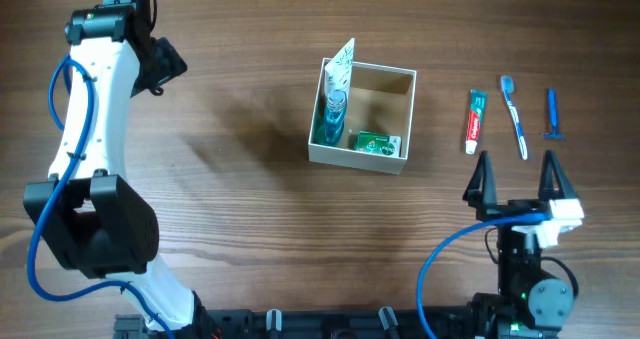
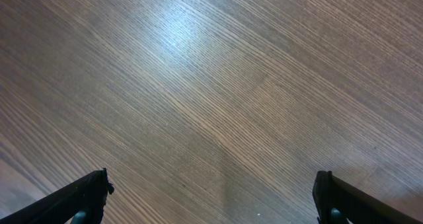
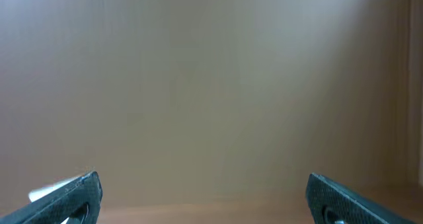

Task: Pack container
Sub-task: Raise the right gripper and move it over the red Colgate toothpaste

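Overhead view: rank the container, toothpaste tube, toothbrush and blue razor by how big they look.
1. container, by far the largest.
2. toothbrush and toothpaste tube: too close to rank; the brush looks longer, the tube wider.
3. blue razor, the shortest and thin, so smallest.

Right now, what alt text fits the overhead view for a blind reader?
A white container on a wooden table holds a teal bottle and a green packet. Toothpaste, a toothbrush and a razor lie outside, near the open right gripper.
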